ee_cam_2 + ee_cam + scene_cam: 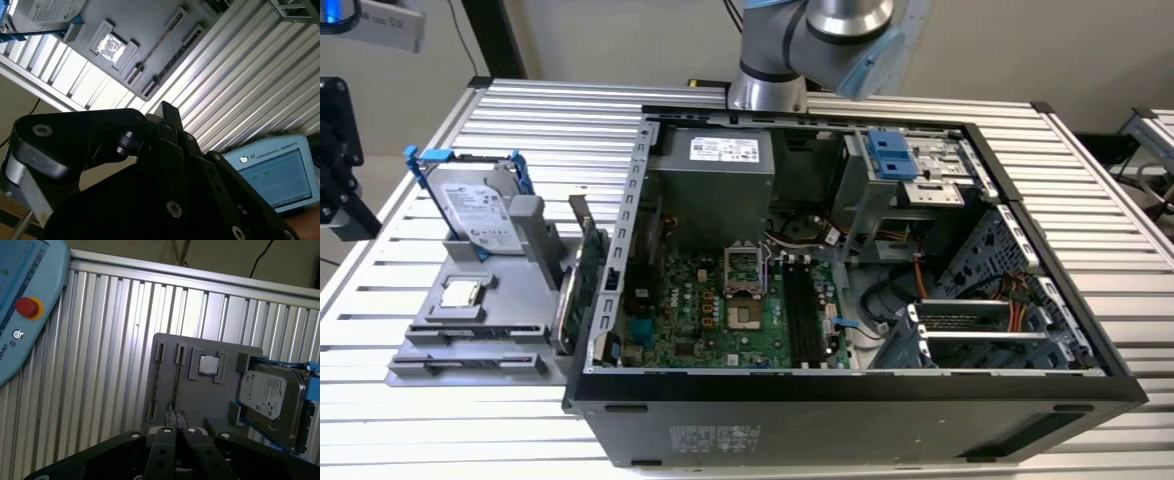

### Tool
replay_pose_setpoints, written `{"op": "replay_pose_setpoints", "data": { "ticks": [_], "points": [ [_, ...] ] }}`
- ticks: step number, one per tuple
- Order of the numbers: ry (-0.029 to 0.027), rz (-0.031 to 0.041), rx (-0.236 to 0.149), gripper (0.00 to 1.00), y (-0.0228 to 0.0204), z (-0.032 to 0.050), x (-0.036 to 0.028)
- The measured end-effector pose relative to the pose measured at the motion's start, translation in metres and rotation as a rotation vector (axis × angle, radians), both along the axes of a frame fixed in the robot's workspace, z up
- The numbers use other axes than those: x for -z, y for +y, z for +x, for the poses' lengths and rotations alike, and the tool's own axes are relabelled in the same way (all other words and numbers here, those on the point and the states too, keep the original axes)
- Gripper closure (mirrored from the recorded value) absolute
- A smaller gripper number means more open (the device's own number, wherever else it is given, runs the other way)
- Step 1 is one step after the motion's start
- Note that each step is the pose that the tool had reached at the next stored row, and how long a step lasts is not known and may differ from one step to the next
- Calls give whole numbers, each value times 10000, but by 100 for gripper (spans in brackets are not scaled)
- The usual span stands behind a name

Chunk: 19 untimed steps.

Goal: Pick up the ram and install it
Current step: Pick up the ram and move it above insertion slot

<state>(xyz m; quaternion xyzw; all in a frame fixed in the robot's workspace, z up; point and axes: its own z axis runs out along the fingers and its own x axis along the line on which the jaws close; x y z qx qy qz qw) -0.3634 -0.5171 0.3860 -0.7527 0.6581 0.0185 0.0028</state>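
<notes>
Arm [767, 75] raised high, wrist [851, 18] pointing down, end effector [175, 416] w/ fingers [161, 447] pressed together

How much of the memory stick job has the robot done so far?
Nothing looks done yet. The memory stick stands in the gray holder, apart from the gripper, which holds nothing. The long black slots inside the computer look empty. Picking the stick up and putting it in are both left.
</notes>
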Motion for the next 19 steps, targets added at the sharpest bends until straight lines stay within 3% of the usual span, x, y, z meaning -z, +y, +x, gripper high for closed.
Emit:
{"op": "replay_pose_setpoints", "data": {
  "ticks": [9, 10, 19],
  "points": [
    [13, -2, 0, 100, 0, -2, -2],
    [12, -2, 0, 0, 0, -3, -2],
    [11, -2, 0, 0, 0, -6, -1]
  ]
}}
